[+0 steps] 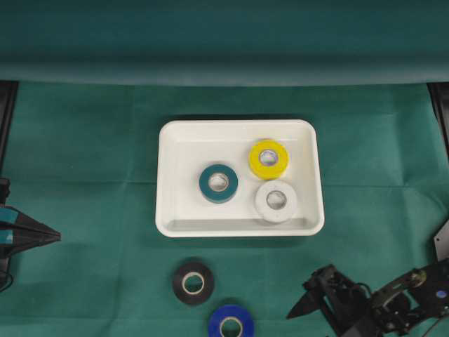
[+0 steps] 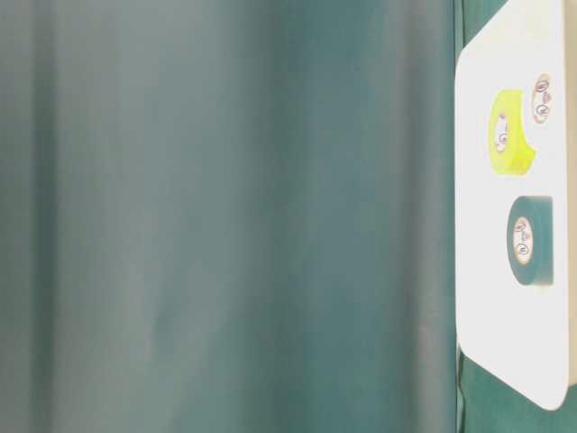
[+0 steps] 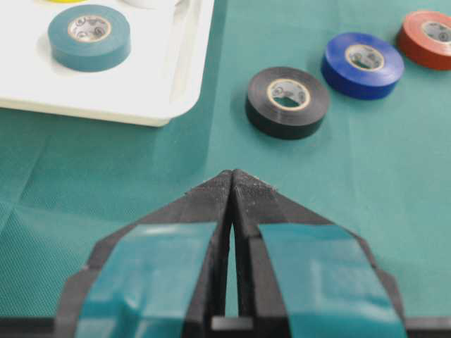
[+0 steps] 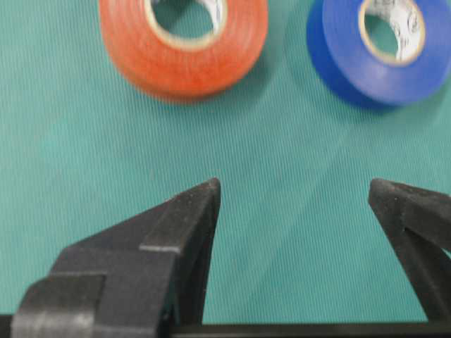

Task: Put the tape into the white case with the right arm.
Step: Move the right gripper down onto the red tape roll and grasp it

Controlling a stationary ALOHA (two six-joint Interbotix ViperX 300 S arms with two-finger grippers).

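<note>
The white case [image 1: 238, 127] lies mid-table and holds a teal roll [image 1: 218, 183], a yellow roll [image 1: 269, 159] and a white roll [image 1: 276, 201]. Outside it, on the green cloth, lie a black tape roll [image 1: 193, 283] and a blue tape roll [image 1: 231, 324]. A red tape roll [image 4: 183, 42] lies beside the blue roll [image 4: 384, 46] in the right wrist view. My right gripper [image 4: 294, 189] hovers short of these two rolls, open, with only cloth between its fingers. It sits at the bottom right [image 1: 302, 312] in the overhead view. My left gripper [image 3: 232, 176] is shut and empty.
The left gripper [image 1: 49, 237] rests at the table's left edge, far from the case. A green backdrop rises behind the table. In the table-level view the case [image 2: 478, 225] shows at the right edge with its rolls.
</note>
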